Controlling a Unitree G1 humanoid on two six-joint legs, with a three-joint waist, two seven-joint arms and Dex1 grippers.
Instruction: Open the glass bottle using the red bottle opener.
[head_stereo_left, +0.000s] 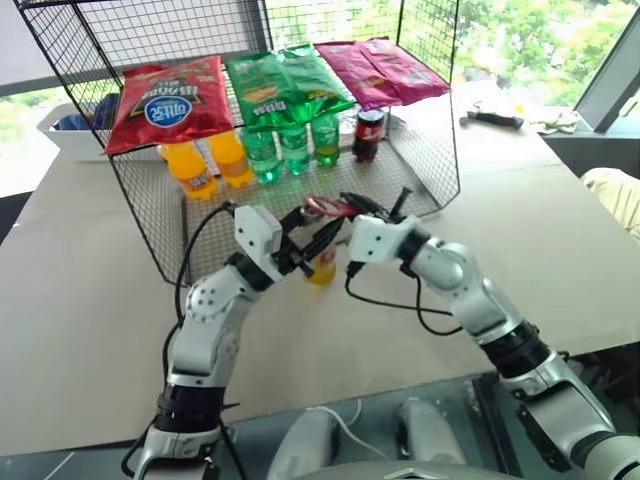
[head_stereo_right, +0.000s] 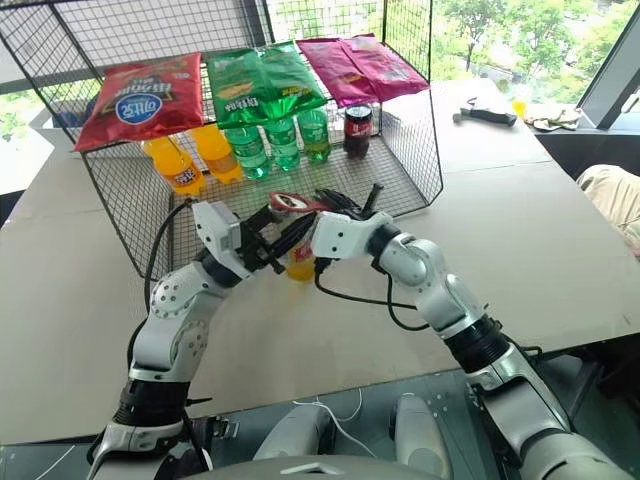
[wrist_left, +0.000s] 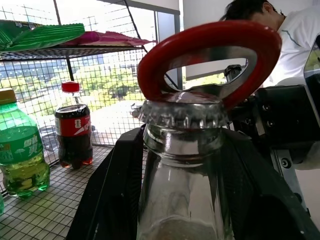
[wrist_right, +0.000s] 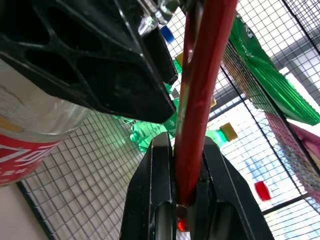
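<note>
My left gripper is shut on the glass bottle, holding it upright just in front of the wire rack; yellow-orange liquid shows at its bottom. In the left wrist view the clear neck rises between my black fingers, with the crimped metal cap still on top. The red bottle opener has its ring head hooked over that cap. My right gripper is shut on the opener's handle, reaching in from the right. The bottle's red-white label is visible in the right wrist view.
A black wire rack stands right behind the bottle, with snack bags on top and orange bottles, green bottles and a cola bottle inside. A person sits at the table's right side. A tool lies far right.
</note>
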